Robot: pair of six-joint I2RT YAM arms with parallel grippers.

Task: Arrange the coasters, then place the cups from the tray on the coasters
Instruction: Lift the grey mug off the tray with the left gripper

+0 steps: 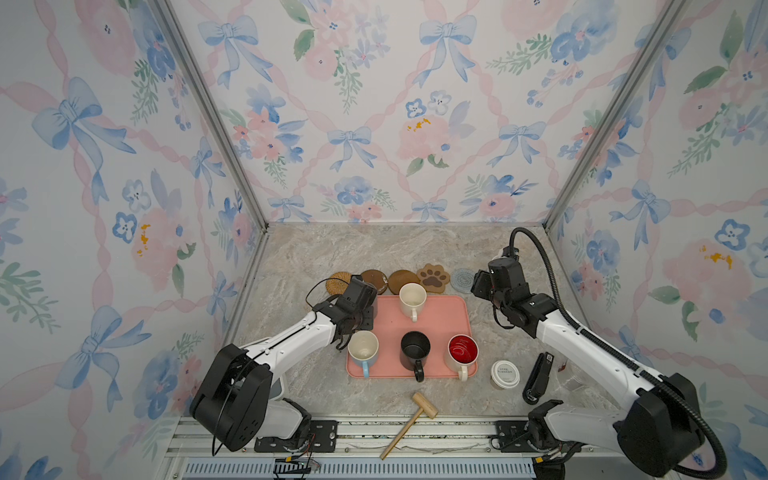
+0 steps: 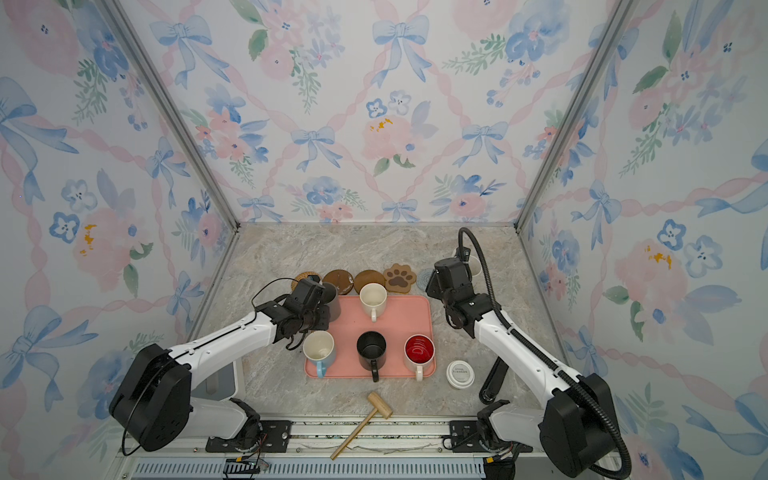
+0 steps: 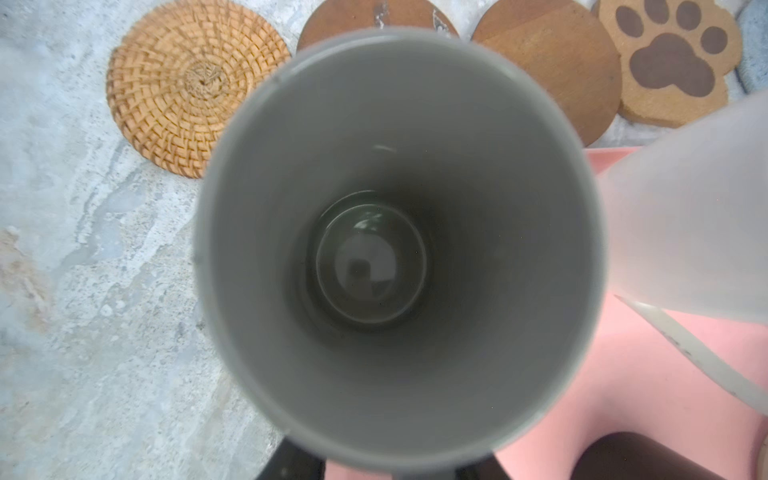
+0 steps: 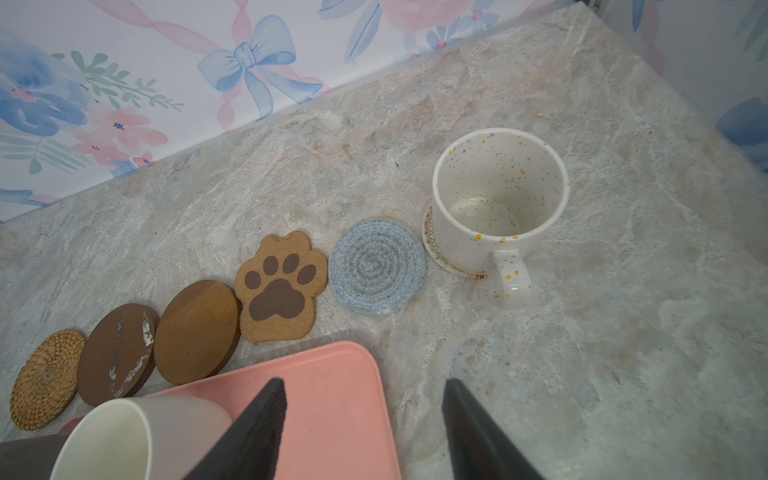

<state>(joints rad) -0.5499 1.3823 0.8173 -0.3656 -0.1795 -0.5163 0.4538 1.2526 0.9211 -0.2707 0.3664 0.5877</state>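
One cup down (speckled mug (image 4: 498, 195) on cream coaster (image 4: 432, 245)); step now = pick grey mug (image 3: 399, 249) at far-left corner of tray (image 1: 440, 320): L pincer (image 1: 360, 313) over it, grip can't tell; R pincer (image 4: 365, 382) agape, empty; next prob. needs firm hold, lift over rim, onto rattan coaster (image 3: 187, 87).

I record the coasters (image 1: 433, 279) in a row at 12 o'clock of the tray (image 1: 453, 316). Three mugs (image 1: 414, 351) line its 6 o'clock edge, with another mug (image 1: 412, 299) at 12. The paper cup (image 1: 505, 374) lies off its 4 o'clock and the mallet (image 1: 424, 406) off 6.
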